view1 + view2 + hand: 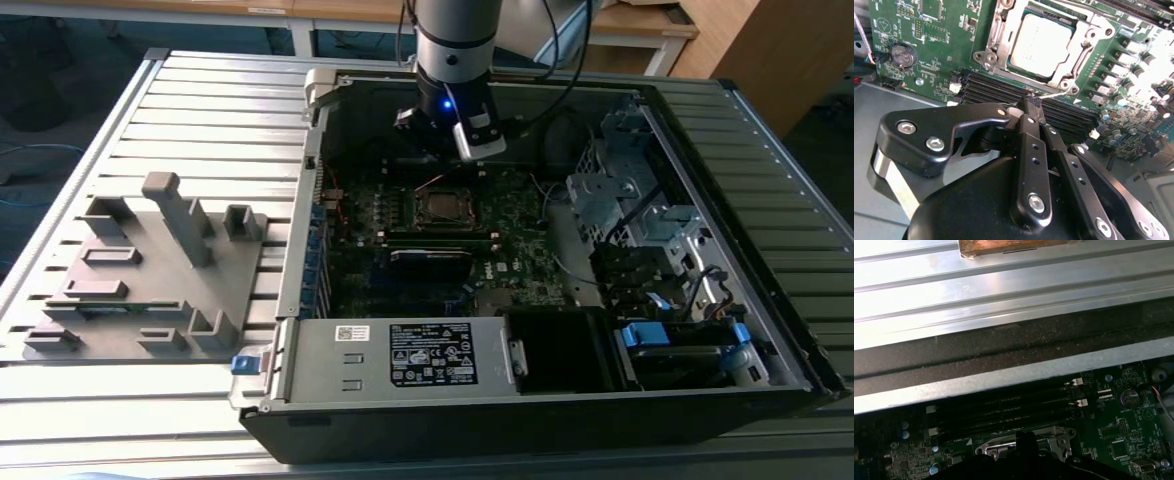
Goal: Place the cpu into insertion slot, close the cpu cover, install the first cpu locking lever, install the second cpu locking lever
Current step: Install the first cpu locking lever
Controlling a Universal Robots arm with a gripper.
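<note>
cpu (pixel 1041 45) sits flat in the insertion slot (pixel 441 207), near the middle of the board. cpu cover (pixel 1085 47) is down over it. The frame bears on the chip's edges and the metal top shows through the window, so I judge placing and cover-closing done.

My end effector (pixel 1031 102) hangs just beside the socket's edge on the memory-slot side. It's narrow, fingers drawn together with the tips meeting. My guess at why: a thin tip is what gets at a wire this fine. The tips are at the free end of a locking lever (pixel 1056 93), a thin wire along that edge of the cover. Can't tell if the wire is pinched between the tips or just pushed by them.

Count:
- 1 cpu, 1 cover, 1 socket
- 1 lever I'm sure of
- 1 coin cell (pixel 902 55)
- memory slots (pixel 1004 407): four by my count, all empty

Motherboard (pixel 939 30) faces up because the computer case (pixel 534 425) lies on its side with the panel off, which gives me reach from above. One grey fixture block (pixel 147 270) sits on the slatted surface (pixel 214 110) at the exterior view's left, right beside the case.
</note>
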